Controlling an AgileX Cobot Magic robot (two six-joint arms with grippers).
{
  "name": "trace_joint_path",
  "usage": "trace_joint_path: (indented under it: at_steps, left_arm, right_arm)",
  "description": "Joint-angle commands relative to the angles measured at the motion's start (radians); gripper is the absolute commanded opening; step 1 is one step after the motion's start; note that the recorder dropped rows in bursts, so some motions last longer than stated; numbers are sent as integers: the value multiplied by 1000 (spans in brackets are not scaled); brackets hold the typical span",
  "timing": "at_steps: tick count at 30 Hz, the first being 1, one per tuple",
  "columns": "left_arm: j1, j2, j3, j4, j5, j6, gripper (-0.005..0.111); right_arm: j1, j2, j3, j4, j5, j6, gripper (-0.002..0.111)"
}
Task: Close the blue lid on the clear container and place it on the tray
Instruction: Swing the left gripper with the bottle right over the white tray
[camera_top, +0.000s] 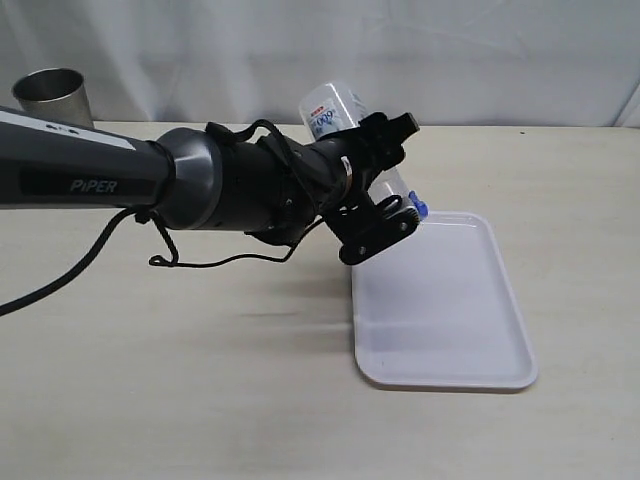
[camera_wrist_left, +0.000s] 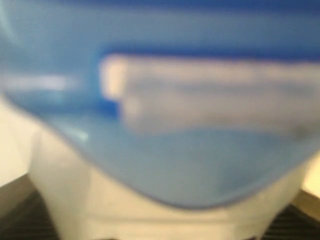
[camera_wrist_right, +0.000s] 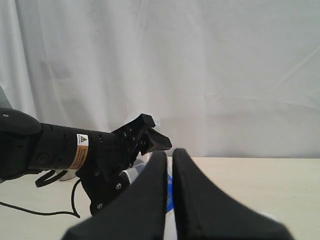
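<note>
My left arm (camera_top: 120, 180) reaches across the bench (camera_top: 200, 390) from the left and hides most of what I hold. A steel cup (camera_top: 50, 95) stands at the far left of the bench, well apart from everything else. A black cable (camera_top: 165, 255) loops down below the arm, and a white curtain (camera_top: 500, 50) hangs behind. My left fingers (camera_top: 392, 182) are clamped on the clear container (camera_top: 335, 112), which is held off the bench. Its long axis is tilted, closer to upright than level. The printed end points up and to the far left, and the end with the blue lid (camera_top: 420, 210) points down at the far left corner of the tray (camera_top: 440, 320). I cannot tell whether the lid touches the rim. My left wrist view shows it only as a close blue blur. My right fingers (camera_wrist_right: 169, 159) are almost together with a thin slit between them, gripping nothing, and the left arm stands in front of them
</note>
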Motion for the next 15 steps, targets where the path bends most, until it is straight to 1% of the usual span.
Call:
trace_joint_path:
  at_steps: [1,12,15]
  left_arm:
    - [-6,-7,-11,-4,59,4,0]
    - [-26,-7,-11,-4,43,-16,0]
    - [-26,-7,-11,-4,-10,-109,0]
  right_arm:
    - [1,-4,4,-2,3,3,4]
    - [1,-4,4,-2,7,3,4]
    - [1,-4,4,-2,7,3,4]
